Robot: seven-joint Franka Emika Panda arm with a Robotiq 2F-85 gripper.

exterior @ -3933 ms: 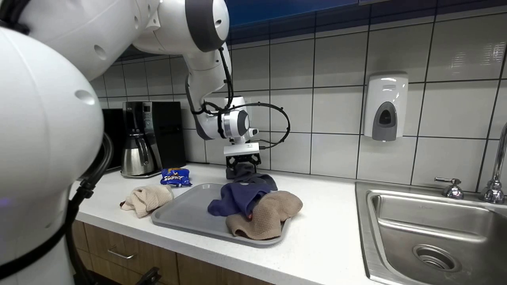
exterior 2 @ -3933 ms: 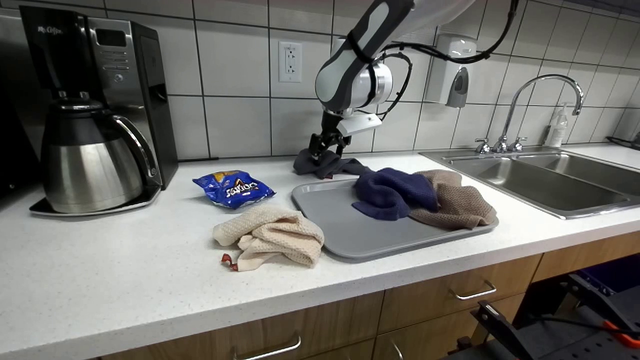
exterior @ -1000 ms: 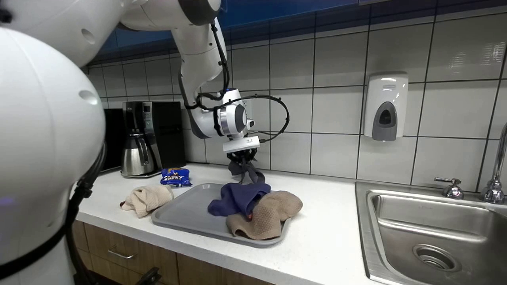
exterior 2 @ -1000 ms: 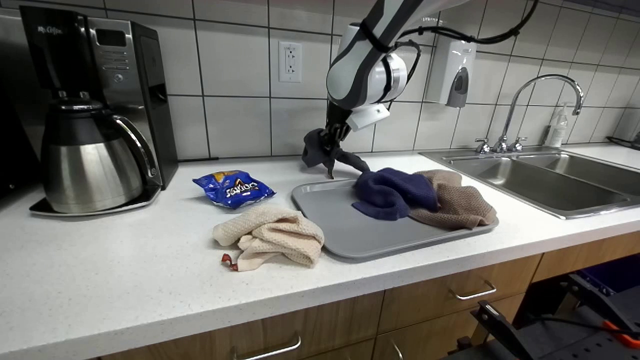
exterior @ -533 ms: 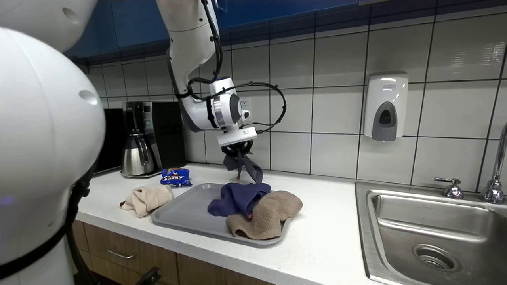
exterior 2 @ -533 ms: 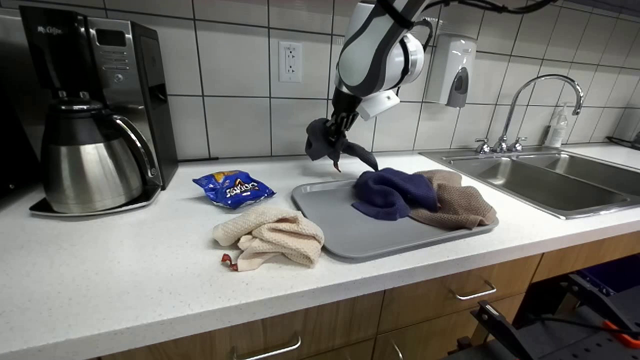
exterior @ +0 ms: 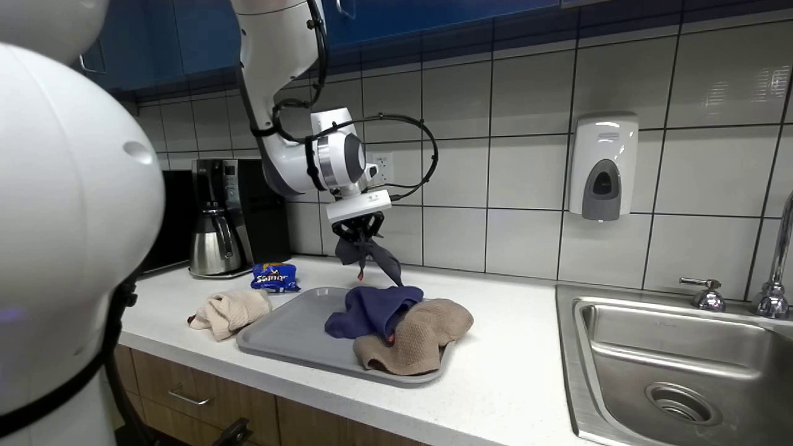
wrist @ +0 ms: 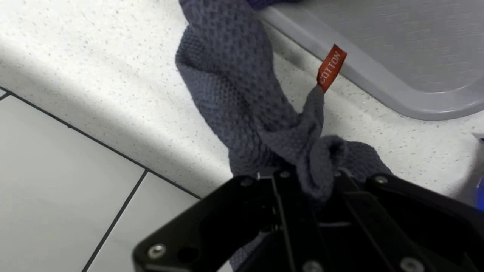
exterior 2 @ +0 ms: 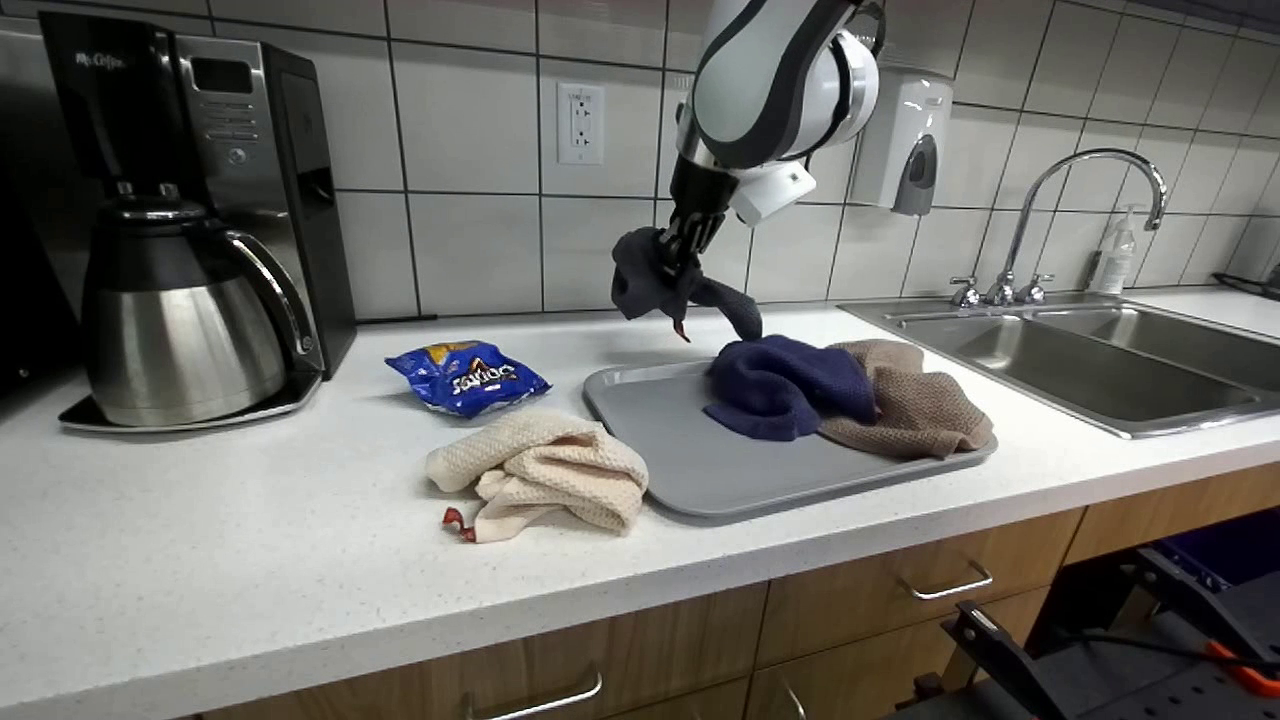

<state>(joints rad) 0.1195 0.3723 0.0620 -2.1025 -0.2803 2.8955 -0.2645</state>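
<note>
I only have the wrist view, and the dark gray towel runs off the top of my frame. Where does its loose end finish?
Observer: In both exterior views, the dark gray towel ends right by the top of the navy towel; whether the two touch, I can't tell.
Operator: Good. My frame shows just one corner of the gray tray. What else lies on it besides the navy towel?
Observer: A brown towel, lying against the navy one on the side toward the sink.
</note>
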